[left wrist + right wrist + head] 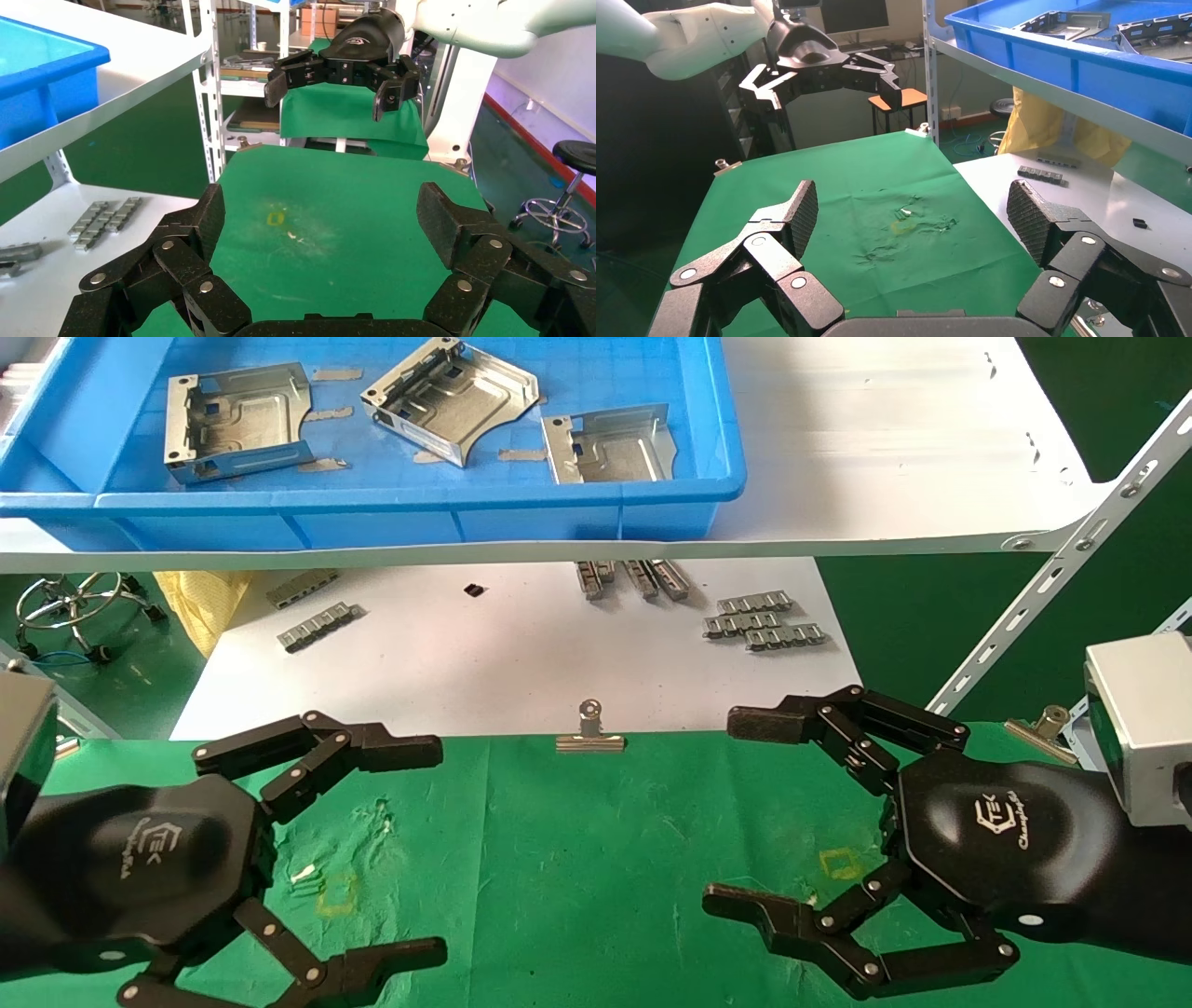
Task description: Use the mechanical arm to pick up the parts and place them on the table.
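Note:
Three shiny silver sheet-metal parts lie in a blue bin [391, 509] on the white shelf: one at the left [237, 423], one in the middle [452, 395], one at the right [610, 444]. The green cloth table [577, 859] lies below and nearer. My left gripper [410, 850] hovers open and empty over the table's left side. My right gripper [745, 812] hovers open and empty over its right side. Each wrist view looks across the green cloth [337, 210] [877, 210] between open fingers, with the other arm's gripper beyond it.
A white shelf board [885, 467] carries the bin above the table's far edge. White paper [503, 654] behind the cloth holds small grey ridged strips [764, 621]. Silver binder clips [589, 728] pin the cloth's far edge. A slotted shelf brace [1052, 579] slants at the right.

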